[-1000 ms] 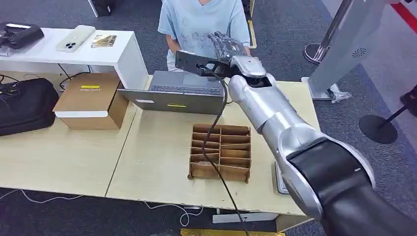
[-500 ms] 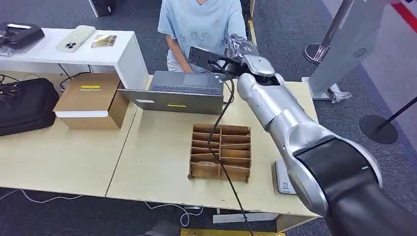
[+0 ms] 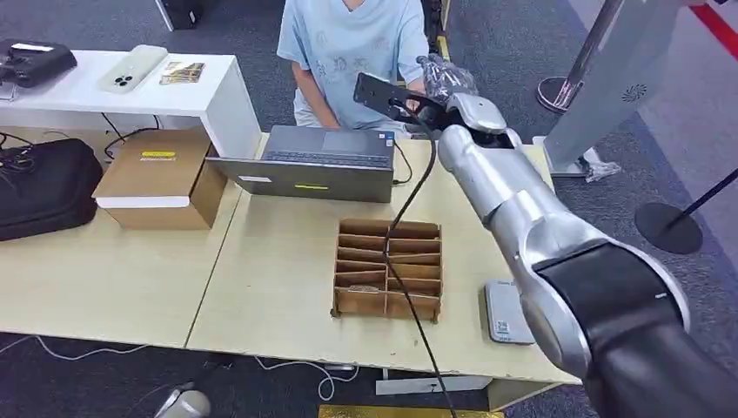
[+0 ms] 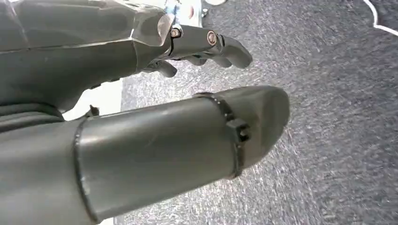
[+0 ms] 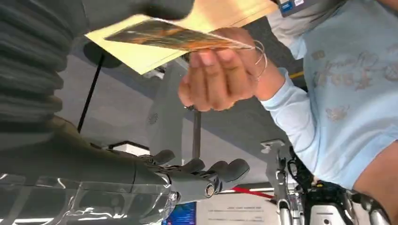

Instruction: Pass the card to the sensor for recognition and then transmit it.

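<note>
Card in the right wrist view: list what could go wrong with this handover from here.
1. The orange-patterned card is still held by the person's hand while the right hand is only starting to close. A mistimed release could drop it, or both may tug it.
2. The black cable hangs from the wrist past the right side of the grey laptop and over the brown cardboard divider tray. It might snag either when the arm pulls back.

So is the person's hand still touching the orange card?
Yes: the person's hand is under the flat orange card, its fingertips against it.
</note>
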{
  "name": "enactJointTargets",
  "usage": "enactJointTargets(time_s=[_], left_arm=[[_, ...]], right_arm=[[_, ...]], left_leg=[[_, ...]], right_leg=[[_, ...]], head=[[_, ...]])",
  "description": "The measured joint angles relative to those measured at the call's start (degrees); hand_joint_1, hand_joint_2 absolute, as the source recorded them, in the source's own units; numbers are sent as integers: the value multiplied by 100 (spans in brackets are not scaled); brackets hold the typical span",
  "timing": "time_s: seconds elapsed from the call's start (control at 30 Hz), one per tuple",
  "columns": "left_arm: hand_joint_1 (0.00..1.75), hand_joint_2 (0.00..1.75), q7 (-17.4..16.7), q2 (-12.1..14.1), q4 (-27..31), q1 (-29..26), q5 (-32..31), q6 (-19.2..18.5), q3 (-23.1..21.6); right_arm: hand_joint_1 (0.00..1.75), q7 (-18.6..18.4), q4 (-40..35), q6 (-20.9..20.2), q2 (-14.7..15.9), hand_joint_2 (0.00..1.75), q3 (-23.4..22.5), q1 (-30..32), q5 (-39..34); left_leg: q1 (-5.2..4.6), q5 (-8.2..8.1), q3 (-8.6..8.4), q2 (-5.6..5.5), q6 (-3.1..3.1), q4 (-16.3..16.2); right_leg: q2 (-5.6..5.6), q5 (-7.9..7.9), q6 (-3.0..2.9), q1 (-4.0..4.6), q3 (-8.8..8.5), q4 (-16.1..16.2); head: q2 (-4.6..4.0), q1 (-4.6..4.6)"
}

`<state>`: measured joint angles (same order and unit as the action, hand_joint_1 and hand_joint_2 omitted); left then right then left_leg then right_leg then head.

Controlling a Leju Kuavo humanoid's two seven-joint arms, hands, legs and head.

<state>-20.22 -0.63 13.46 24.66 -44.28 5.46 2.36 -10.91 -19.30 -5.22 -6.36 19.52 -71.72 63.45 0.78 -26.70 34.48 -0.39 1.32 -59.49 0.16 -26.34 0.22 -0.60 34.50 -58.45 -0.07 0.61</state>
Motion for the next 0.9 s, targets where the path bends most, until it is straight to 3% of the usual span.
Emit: enactJointTargets(time_s=[0.67,0.77,0.9], left_arm=[[0,0,109,-85,9,-49,-413,0,61],[0,0,111,-100,22,-55,-470,9,76],[0,0,177,-111,26,-78,-562,31,100]], right_arm=[[175,245,-112,155,101,175,-107,31,15],[175,358,-142,321,101,175,-122,59,13],[175,680,-313,925,98,175,-221,170,-168]], left_leg=[[1,0,1,1,0,-2],[1,0,1,1,0,-2],[1,0,2,1,0,-2]], right_leg=[[3,0,0,1,4,0],[3,0,0,0,4,0],[2,0,0,0,3,0]], head=[[0,-2],[0,-2],[0,-2]])
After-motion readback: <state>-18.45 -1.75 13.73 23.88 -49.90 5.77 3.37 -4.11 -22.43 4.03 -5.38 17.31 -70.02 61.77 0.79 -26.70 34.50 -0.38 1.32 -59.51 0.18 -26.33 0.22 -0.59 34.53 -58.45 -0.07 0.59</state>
